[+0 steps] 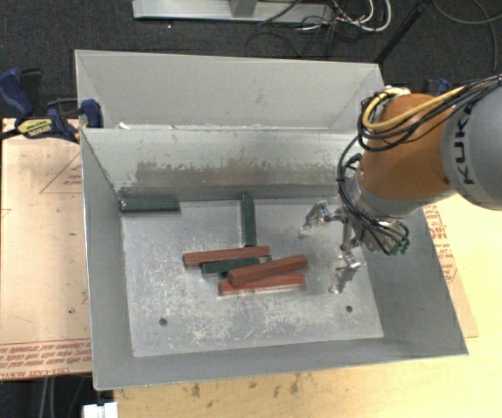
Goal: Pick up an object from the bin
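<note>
Tool (331, 247), fingers apart and empty, beside brown bars (264, 273) partly hiding a green bar (217, 268).

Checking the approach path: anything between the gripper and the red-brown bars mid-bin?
No. In the camera view, only bare bin floor separates the gripper from the right ends of the red-brown bars.

Brown bars (267, 273) and green bars (247, 220) in bin (199, 325)

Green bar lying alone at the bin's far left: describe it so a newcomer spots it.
In the grey bin, look to the floor's far-left corner under the back wall. The dark green bar lies flat along it. Unlike the heap of brown and green bars mid-bin, it touches no other bar.
</note>
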Available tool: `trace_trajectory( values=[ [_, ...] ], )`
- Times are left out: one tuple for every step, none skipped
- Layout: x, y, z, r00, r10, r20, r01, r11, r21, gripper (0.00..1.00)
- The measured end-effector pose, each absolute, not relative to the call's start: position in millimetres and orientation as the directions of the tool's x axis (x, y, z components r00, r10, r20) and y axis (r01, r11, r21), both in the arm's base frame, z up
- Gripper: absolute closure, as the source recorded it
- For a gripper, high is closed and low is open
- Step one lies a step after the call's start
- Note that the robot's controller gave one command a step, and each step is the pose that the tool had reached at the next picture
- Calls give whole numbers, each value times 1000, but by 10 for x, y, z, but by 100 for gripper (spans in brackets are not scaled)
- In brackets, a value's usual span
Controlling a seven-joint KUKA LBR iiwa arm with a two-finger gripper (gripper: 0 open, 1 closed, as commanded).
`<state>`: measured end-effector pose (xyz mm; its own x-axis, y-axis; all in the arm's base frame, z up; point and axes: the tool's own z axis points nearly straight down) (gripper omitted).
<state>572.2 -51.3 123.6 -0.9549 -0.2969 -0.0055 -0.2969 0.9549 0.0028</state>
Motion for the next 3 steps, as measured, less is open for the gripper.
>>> trace_trajectory(
  values=[
    [5673, -77, 802, -880, -475, -24, -475, 880, -8, 100],
    [5673, -77, 802, -880, -475, -24, -475, 880, -8, 100],
    [5537, 223, 2476, -863, -505, -9, -505, 863, -3, 100]
  ],
)
